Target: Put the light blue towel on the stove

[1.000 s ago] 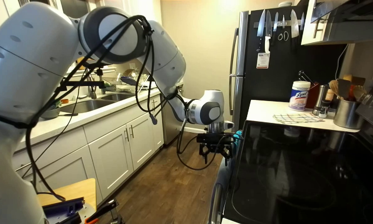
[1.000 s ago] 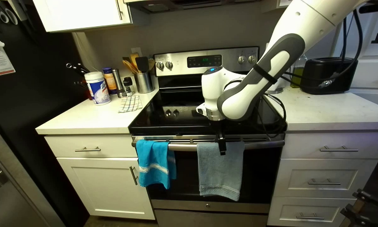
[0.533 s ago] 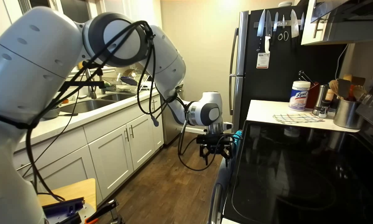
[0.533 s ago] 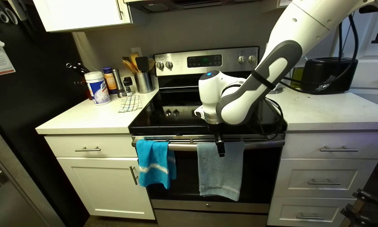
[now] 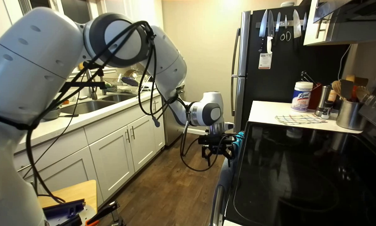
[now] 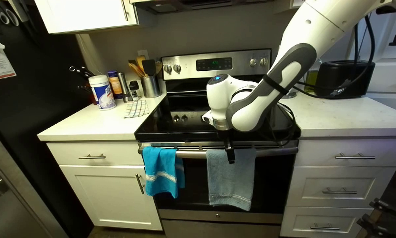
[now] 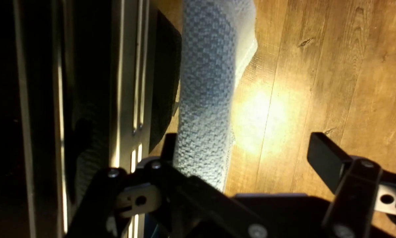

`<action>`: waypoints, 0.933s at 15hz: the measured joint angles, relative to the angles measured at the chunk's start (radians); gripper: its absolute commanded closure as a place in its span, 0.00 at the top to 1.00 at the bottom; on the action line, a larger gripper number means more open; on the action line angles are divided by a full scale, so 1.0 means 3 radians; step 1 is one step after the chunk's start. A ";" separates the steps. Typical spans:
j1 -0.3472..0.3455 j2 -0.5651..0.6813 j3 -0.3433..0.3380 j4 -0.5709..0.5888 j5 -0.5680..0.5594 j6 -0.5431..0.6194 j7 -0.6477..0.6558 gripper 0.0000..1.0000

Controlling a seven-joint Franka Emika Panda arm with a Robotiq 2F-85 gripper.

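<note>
There are 2 towels [image 6: 231, 185] and 1 checked cloth [image 6: 136, 109]. I count 1 stove [image 5: 288, 182], 4 stove knobs [image 6: 253, 62] and 1 gripper [image 7: 246, 150]

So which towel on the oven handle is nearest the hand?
The muted light blue towel: the hand is at its top. The bright turquoise, white-striped towel hangs farther along the handle.

In an exterior view, the stove [image 6: 184, 112] sits between the left bench [image 6: 82, 122] and the right bench [image 6: 346, 114]. Over the bar [image 6: 191, 154] at its front hang a left towel [image 6: 160, 172] and a right towel [image 6: 231, 185]. The tool [image 6: 231, 160] hangs by the right towel's top. On the left bench, the spoon pot [image 6: 151, 86] is near the back right corner, the tub [image 6: 102, 94] near the left edge, the cloth [image 6: 136, 109] by the right.
</note>
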 measured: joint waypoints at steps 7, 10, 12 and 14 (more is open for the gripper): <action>-0.0002 0.0055 -0.0001 0.0030 0.0000 0.0000 0.0000 1.00; -0.0003 0.0103 -0.0003 0.0073 0.0000 0.0000 0.0000 0.70; -0.0005 0.0118 -0.0003 0.0090 0.0000 0.0000 0.0000 0.63; -0.0008 0.0121 -0.0012 0.0111 0.0000 0.0000 0.0000 0.49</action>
